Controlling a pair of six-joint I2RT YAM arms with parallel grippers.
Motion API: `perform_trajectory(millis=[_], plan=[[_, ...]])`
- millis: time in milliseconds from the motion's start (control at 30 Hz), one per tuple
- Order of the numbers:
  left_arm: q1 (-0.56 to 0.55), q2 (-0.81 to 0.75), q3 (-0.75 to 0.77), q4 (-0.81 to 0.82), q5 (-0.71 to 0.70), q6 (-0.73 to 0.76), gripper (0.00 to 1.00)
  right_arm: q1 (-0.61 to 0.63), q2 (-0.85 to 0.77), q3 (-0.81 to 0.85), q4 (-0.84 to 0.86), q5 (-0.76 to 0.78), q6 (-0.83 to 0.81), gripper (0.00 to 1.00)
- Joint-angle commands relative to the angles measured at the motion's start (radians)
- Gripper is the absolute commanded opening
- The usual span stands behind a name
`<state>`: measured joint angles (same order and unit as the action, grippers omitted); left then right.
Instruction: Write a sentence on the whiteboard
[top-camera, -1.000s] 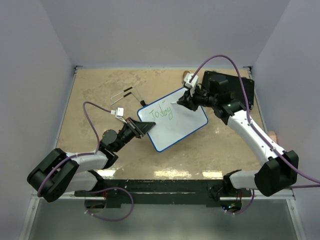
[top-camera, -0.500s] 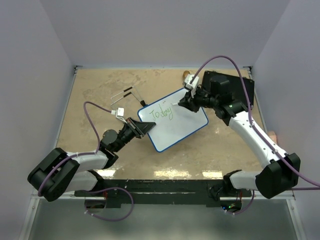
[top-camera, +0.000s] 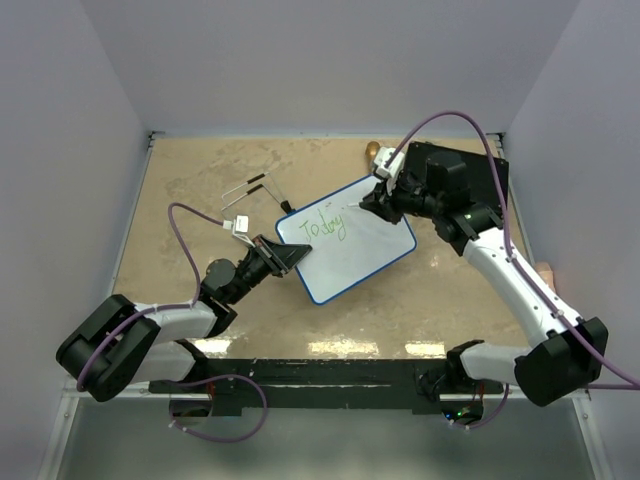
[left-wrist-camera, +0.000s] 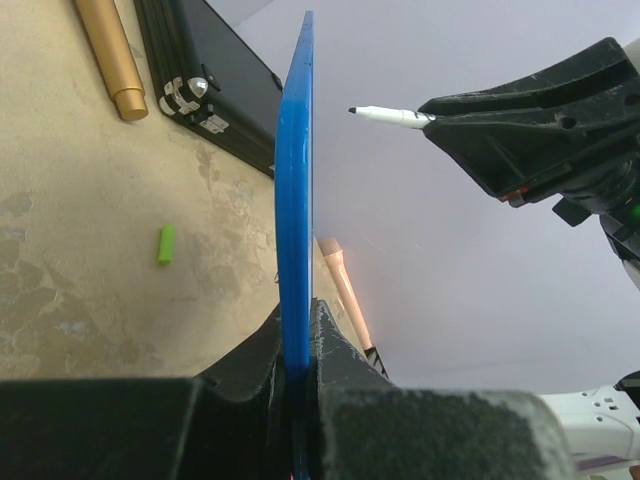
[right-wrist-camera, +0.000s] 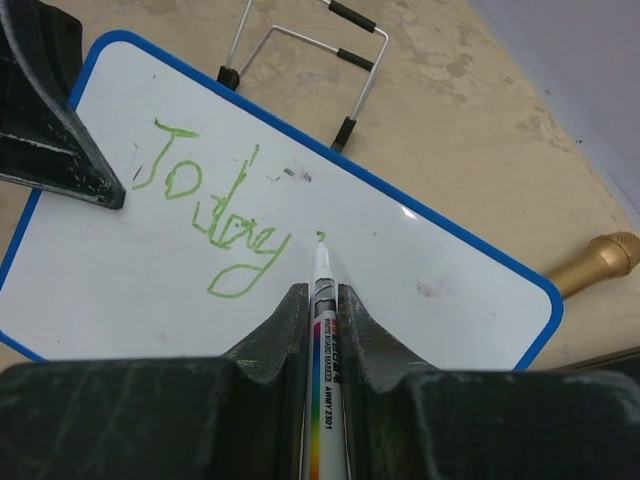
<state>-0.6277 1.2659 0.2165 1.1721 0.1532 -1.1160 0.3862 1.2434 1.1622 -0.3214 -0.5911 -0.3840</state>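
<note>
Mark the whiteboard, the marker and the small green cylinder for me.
whiteboard (top-camera: 360, 255): top view, bare white face.
marker (right-wrist-camera: 323, 335): right wrist view, printed barrel.
small green cylinder (left-wrist-camera: 166, 244): left wrist view, its middle.

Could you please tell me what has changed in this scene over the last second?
The right claw, shut on the marker, drifted slightly to the right and farther back, carrying the tip just past the end of the green word "Today". Nothing was taken hold of or let go. The left claw stays clamped on the edge of the whiteboard, which has not moved.
</note>
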Motion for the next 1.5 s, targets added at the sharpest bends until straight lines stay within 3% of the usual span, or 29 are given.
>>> perform_trajectory(millis=[0,467,1467], plan=[[0.005,-0.025,0.04,0.724,0.003,-0.025,0.0,0.002,0.013,0.001,0.028,0.039,0.011,0.0],[0.005,-0.03,0.043,0.724,0.005,-0.027,0.0,0.002,0.044,0.004,0.013,0.085,-0.01,0.0],[0.005,-0.028,0.053,0.724,0.013,-0.028,0.0,0.003,0.076,0.016,-0.048,-0.03,-0.047,0.0]])
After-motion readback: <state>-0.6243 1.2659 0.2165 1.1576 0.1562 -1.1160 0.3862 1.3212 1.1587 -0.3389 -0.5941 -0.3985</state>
